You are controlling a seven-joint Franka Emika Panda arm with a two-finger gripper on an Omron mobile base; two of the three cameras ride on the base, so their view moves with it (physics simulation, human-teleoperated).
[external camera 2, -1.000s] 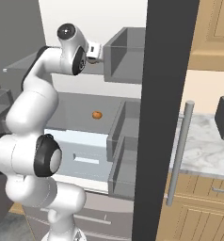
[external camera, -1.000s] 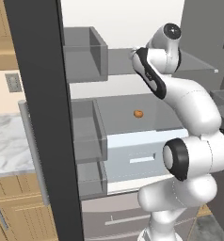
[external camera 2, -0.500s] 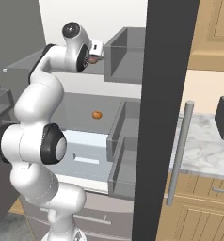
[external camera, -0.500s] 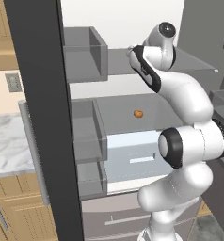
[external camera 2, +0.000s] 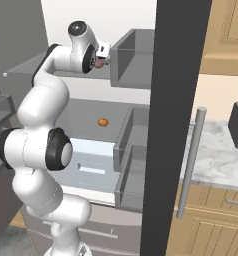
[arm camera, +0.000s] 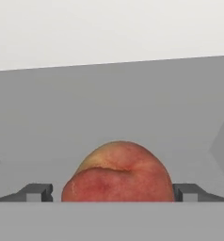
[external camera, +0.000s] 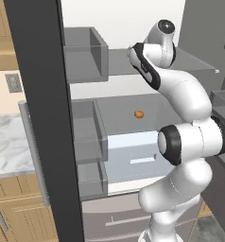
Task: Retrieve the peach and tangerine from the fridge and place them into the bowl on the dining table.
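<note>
The fridge point(external camera: 43, 118) stands with its doors open. On its upper grey shelf lies the peach point(arm camera: 118, 172), reddish-pink with a yellow top, also glimpsed as the peach point(external camera 2: 97, 64) at my hand. My gripper point(arm camera: 113, 192) is open, one dark fingertip point(arm camera: 38, 192) on each side of the fruit and close to it. My gripper point(external camera 2: 102, 56) reaches over that upper shelf. The tangerine point(external camera: 139, 114), plain orange, sits alone on the shelf below, also seen as the tangerine point(external camera 2: 103, 121). The bowl and the dining table are out of view.
A pale blue drawer point(external camera: 133, 151) is closed under the tangerine's shelf. Grey door bins point(external camera: 88, 52) hang on the left door and door bins point(external camera 2: 133, 57) on the right door. Marble counters point(external camera 2: 226, 160) with wooden cabinets flank the fridge.
The arm has stretched further up and into the upper shelf, bringing the hand closer to the peach. The jaws have stayed open. The tangerine has not moved.
</note>
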